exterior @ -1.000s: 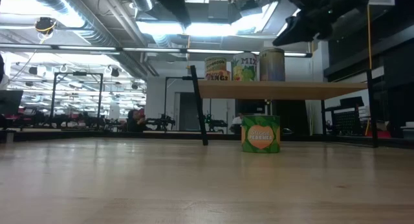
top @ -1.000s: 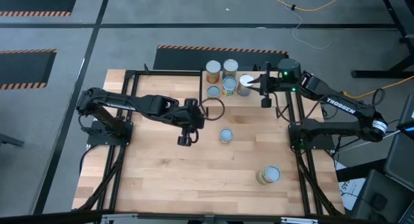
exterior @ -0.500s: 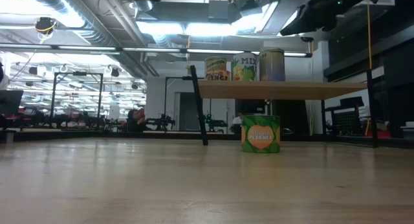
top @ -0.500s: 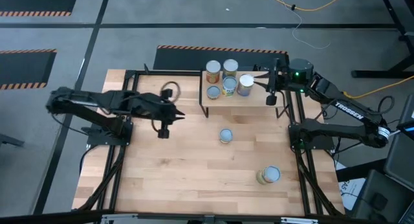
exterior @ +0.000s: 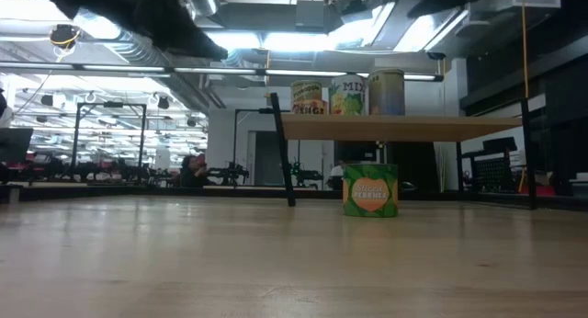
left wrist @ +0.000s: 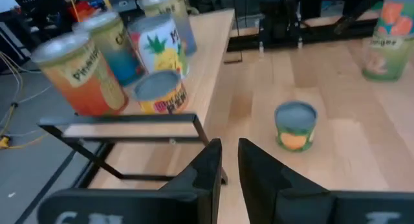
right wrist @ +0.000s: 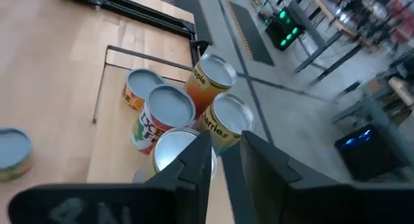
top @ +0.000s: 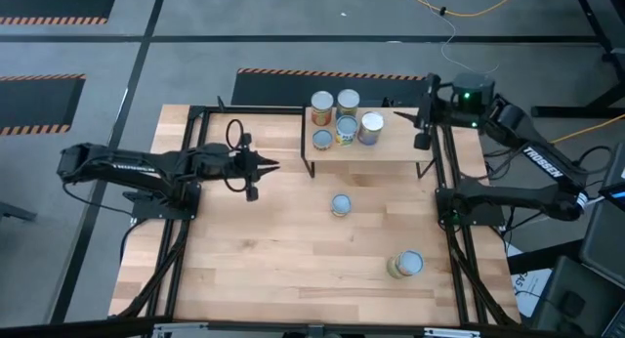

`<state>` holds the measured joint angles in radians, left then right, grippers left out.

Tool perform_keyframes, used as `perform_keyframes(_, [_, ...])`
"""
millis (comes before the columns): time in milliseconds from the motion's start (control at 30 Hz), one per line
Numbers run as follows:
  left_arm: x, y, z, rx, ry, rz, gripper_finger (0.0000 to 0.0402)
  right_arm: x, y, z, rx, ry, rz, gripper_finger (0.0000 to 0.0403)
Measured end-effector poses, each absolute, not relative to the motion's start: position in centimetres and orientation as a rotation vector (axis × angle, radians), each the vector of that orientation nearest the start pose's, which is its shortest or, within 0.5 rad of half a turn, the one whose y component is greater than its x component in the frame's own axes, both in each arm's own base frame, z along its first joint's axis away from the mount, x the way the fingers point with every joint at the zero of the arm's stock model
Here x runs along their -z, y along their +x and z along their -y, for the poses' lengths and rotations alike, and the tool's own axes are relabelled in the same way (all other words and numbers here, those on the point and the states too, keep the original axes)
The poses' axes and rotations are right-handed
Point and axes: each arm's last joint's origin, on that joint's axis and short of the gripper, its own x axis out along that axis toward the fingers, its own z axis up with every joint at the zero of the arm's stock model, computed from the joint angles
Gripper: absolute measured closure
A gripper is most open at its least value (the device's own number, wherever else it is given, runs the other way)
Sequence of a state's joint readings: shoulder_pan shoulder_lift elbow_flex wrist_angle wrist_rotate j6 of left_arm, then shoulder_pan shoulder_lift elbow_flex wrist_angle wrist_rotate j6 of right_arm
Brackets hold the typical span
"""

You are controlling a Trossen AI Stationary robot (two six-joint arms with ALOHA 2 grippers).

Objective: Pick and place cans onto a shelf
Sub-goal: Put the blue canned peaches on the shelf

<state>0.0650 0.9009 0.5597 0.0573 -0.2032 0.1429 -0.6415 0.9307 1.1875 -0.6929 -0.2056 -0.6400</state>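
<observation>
The shelf point(top: 376, 145) stands at the table's far side, right of centre, with several cans point(top: 346, 104) upright on its wood board; they also show in the low view point(exterior: 347, 94). One can point(top: 340, 204) stands on the table before the shelf, and another point(top: 405, 265) stands near the front right. My left gripper point(top: 271, 166) hovers left of the shelf, slightly open and empty; its wrist view point(left wrist: 230, 153) looks at the shelf cans point(left wrist: 81, 78). My right gripper point(top: 418, 118) hovers at the shelf's right end, its fingers a narrow gap apart and empty point(right wrist: 225, 146).
The shelf's thin black frame point(left wrist: 123, 123) and leg point(exterior: 283, 153) stand between my left gripper and the cans. Black rails point(top: 444, 182) run along the table's left and right sides. Bare wood lies at the front left point(top: 254, 270).
My left gripper has drawn back toward the table's left edge, away from the can in front of the shelf. My right gripper has pulled away from the cans on the shelf toward the table's right and far edges. The cans have stayed put.
</observation>
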Motion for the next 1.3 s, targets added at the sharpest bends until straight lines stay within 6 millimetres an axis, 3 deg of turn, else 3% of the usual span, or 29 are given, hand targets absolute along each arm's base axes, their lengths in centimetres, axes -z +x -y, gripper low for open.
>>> perform_keyframes(233, [-24.0,19.5,-2.8,-0.279,0.152,-0.333,0.0357,-40.7,14.8,10.3,0.263,-0.369,-0.576,0.0315])
perform_keyframes(567, [-24.0,19.4,-3.3,-0.306,0.146,-0.336,0.0357,-37.8,16.8,11.8,0.178,-0.277,-0.784,0.0315])
perform_keyframes(833, [-24.0,19.4,-3.3,-0.312,0.112,-0.324,0.0357,-36.4,18.4,12.8,0.127,-0.281,-0.849,0.0315])
perform_keyframes(1300, [-24.0,19.4,-3.3,-0.315,0.092,-0.322,0.0357,-35.7,19.5,12.7,0.061,-0.359,-0.887,0.0315])
